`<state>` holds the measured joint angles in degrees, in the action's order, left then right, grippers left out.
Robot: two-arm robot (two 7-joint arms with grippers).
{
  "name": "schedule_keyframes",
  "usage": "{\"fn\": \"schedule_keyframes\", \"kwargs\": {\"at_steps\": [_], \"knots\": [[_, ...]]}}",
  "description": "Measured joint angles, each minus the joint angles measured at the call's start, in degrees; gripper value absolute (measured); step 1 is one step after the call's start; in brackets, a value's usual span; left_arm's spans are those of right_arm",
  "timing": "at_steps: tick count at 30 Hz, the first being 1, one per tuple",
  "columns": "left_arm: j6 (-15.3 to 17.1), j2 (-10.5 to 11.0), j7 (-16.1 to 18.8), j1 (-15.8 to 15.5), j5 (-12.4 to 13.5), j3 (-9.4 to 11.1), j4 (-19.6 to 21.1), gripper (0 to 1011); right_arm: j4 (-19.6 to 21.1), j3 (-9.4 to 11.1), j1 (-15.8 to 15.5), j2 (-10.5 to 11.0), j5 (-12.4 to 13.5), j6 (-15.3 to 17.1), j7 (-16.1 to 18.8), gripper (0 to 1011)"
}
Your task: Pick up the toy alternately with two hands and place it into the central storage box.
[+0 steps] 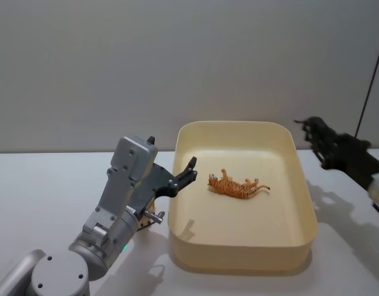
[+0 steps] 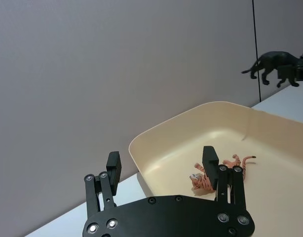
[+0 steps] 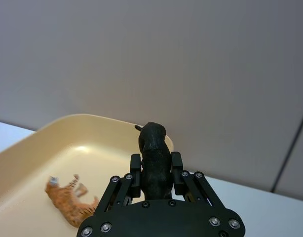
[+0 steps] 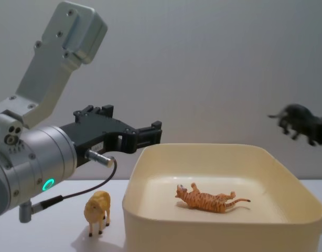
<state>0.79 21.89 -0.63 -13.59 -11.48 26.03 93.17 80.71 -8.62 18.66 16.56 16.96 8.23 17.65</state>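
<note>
The central storage box (image 1: 239, 256) is a cream-yellow tub in the middle of the white table. An orange tiger toy (image 1: 237, 185) lies on its side inside it. My right gripper (image 1: 319, 139) hangs high, just right of the box's far right corner, shut on a black panther-like toy (image 3: 154, 158) that stands up between its jaws. My left gripper (image 1: 191, 169) is open and empty, hovering at the box's left rim (image 2: 161, 129) with its fingers pointing over the box. The chest view shows the black toy (image 4: 297, 118) well above the rim.
A small yellow animal toy (image 4: 97, 210) stands on the table just left of the box, below my left arm. A grey wall runs behind the table. Bare table lies to the right of the box.
</note>
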Motion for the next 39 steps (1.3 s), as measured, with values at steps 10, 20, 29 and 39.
{"fn": "schedule_keyframes", "kwargs": {"at_steps": [10, 20, 29, 39], "knots": [[0.00, 0.00, 0.00, 0.00, 0.00, 0.00, 0.00, 1001, -5.71, -3.29, 7.18, -4.44, -0.55, 1.16, 5.55, 334], [0.00, 0.00, 0.00, 0.00, 0.00, 0.00, 0.00, 1001, -11.39, -5.39, 12.05, -7.42, -1.56, 1.89, 8.25, 457], [0.00, 0.00, 0.00, 0.00, 0.00, 0.00, 0.00, 1001, -13.98, -6.39, 14.29, -8.81, -1.98, 2.13, 9.51, 745], [0.00, 0.00, 0.00, 0.00, 0.00, 0.00, 0.00, 1001, -11.36, -5.40, 12.76, -7.45, -1.35, 1.62, 9.25, 1001]]}}
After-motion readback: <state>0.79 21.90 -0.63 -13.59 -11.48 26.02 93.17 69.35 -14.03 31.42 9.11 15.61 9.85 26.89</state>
